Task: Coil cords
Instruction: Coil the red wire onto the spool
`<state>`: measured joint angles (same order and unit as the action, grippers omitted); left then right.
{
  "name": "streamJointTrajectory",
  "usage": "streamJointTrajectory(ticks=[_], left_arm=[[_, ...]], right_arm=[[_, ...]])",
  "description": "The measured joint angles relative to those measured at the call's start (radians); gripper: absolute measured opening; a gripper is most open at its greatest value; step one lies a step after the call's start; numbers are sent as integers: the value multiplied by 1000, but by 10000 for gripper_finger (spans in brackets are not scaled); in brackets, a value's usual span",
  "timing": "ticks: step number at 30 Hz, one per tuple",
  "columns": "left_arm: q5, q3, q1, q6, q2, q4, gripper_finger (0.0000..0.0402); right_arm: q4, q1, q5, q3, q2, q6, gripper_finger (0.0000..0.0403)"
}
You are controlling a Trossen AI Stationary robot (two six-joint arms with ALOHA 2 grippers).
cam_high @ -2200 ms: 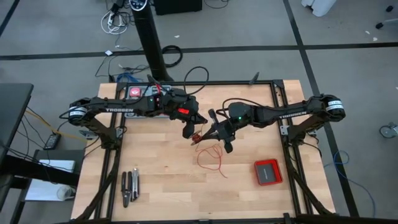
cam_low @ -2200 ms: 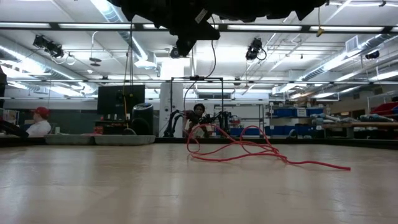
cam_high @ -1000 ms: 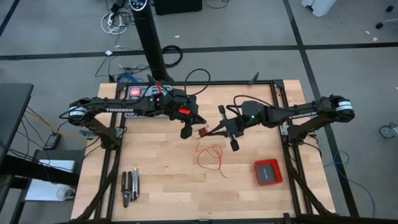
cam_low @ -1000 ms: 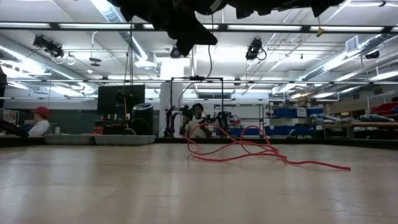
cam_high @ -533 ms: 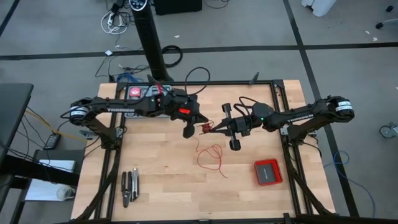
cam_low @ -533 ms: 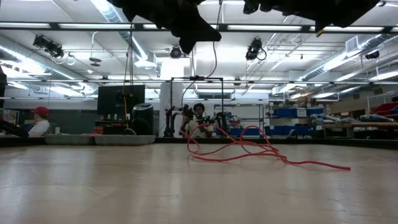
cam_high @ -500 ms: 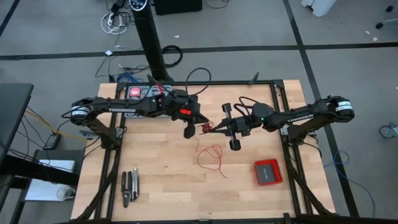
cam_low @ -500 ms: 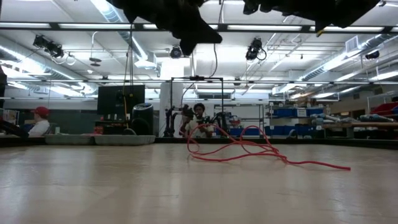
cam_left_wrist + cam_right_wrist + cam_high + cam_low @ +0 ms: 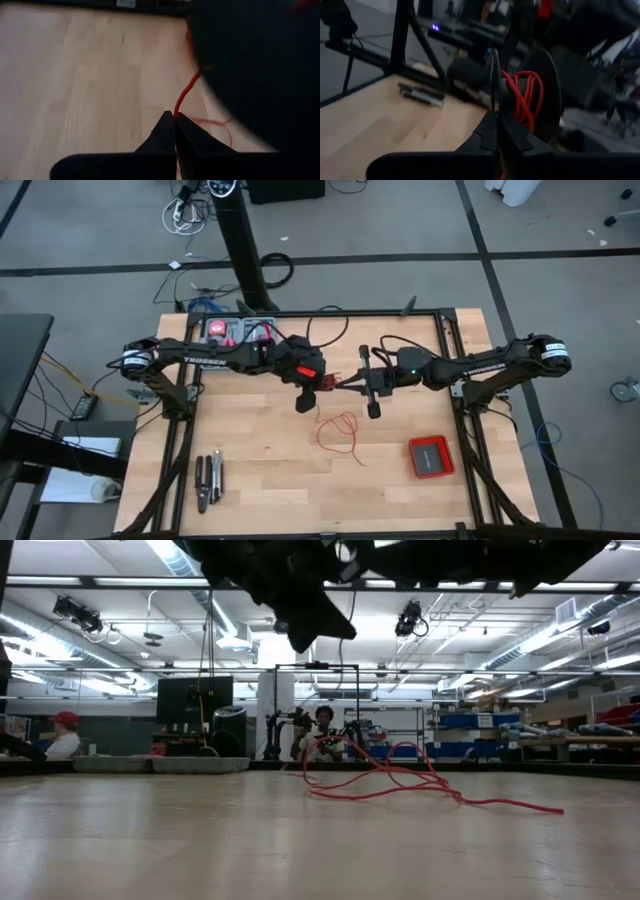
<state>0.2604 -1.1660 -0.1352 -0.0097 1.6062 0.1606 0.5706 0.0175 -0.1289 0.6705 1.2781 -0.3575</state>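
Observation:
The thin red wire lies in loose loops [image 9: 340, 432] on the wooden table, and these also show in the low view [image 9: 400, 780]. One strand rises to a small black spool [image 9: 540, 95] with a red coil [image 9: 522, 100] wound on it. My right gripper [image 9: 342, 385] is shut on the spool above the table's middle. My left gripper [image 9: 305, 400] is just left of the spool and is shut on the wire. In the left wrist view the spool and my right gripper are a dark blur. My left gripper pinches a single strand of the red wire [image 9: 177, 111] at the tips of its two shut fingers. From the fingertips the strand runs almost straight to the dark spool close ahead. The strand is lifted clear of the table. My right gripper holds the black spool by the rim of its thin flange [image 9: 492, 102], pinched between its two fingertips. It comes level from the table's right side. The spool is lifted clear of the table, and the red coil sits between its two flanges.
A flat red square box [image 9: 431, 456] lies near the table's right near corner. Hand tools [image 9: 208, 480] lie at the near left. A black frame runs round the table, with cables at its far edge [image 9: 240, 330]. People show in the room behind [image 9: 62, 735].
My left gripper has come down a little, still shut on the wire. My right gripper has stayed shut on the spool and shifted slightly toward the table's right and far edges. The loose loops on the table lie as before.

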Motion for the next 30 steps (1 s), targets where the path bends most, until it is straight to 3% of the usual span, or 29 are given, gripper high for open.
streamJointTrajectory(ticks=[11, 24, 30], left_arm=[[-4, 0, -22, 6, -17, 166, 0], [13, -1, -55, 9, -63, 194, 0], [13, -30, -58, 88, -65, 195, 0]], right_arm=[[-265, 28, 67, 0, 0, 148, 1], [-389, 43, 85, 0, -1, 215, 0], [-440, 63, 54, 1, -1, 218, 0]])
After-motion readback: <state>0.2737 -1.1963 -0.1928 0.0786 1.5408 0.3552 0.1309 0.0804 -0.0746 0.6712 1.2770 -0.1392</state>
